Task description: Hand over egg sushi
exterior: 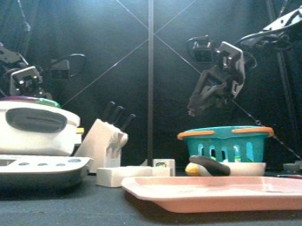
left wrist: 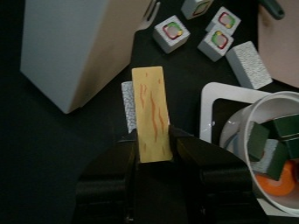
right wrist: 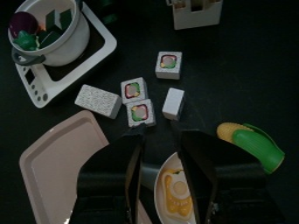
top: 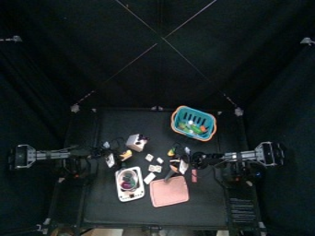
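Pink tray (exterior: 213, 187) lies nearest the front camera, flat on the table (top: 123, 124). Behind it stands the teal basket (exterior: 224, 146), with a white knife block (exterior: 104, 141) to its left and a white pot (exterior: 35, 128) on a rack at the far left.

Left arm: I read the left fingers (left wrist: 114, 171) as closed on the egg sushi (left wrist: 152, 114). The yellow slab runs lengthwise out from between them, and its whitish base shows along one edge. The front view shows this arm raised at the left, so the piece is off the table, beside the knife block and above the rack end of the table. Small sushi rolls (left wrist: 170, 32) lie on the table beyond it.

Right arm: raised at the right side, near the basket in the front view. The right fingers (right wrist: 201, 175) stand apart and hold nothing. Through the gap between them I see a white and yellow fried-egg piece (right wrist: 176, 191) below. A yellow and green piece (right wrist: 251, 144) lies just beside it.

I can tell from the top view that the two grippers are not far apart.
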`<action>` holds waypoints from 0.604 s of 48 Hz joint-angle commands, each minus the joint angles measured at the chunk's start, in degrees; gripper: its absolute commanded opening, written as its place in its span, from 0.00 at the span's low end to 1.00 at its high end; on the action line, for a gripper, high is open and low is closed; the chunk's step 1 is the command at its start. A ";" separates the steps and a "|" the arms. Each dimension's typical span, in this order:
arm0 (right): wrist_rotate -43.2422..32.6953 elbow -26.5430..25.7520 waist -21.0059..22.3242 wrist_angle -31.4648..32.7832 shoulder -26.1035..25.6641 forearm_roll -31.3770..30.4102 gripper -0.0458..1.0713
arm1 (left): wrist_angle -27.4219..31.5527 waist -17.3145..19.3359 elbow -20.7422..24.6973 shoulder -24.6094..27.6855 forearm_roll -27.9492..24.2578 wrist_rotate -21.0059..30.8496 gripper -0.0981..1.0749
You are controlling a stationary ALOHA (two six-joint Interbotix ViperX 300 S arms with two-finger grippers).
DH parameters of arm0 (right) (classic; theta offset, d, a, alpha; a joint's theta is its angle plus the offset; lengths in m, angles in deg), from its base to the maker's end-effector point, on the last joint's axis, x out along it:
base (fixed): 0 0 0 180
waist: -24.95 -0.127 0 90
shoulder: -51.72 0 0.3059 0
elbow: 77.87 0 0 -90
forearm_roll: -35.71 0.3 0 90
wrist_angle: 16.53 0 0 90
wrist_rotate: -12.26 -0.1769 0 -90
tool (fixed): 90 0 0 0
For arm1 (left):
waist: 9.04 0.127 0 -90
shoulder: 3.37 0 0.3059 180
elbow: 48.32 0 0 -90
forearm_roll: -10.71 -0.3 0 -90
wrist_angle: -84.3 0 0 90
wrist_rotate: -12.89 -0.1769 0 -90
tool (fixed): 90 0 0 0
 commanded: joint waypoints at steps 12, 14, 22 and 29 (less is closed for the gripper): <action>0.62 0.26 -1.23 -0.53 -5.19 -9.23 0.68 | -6.86 -6.94 8.35 1.93 0.70 -0.18 0.53; 0.53 0.62 -2.11 -0.79 -6.06 -10.72 0.68 | -8.61 -7.82 9.32 2.99 0.62 -0.35 0.53; 0.53 1.32 -3.96 -2.72 -10.90 -11.95 0.69 | -15.21 -11.51 11.69 7.03 0.35 -0.44 0.53; 0.53 1.49 -3.87 -5.71 -13.71 -11.16 0.74 | -21.09 -14.24 14.33 11.87 0.18 -0.62 0.53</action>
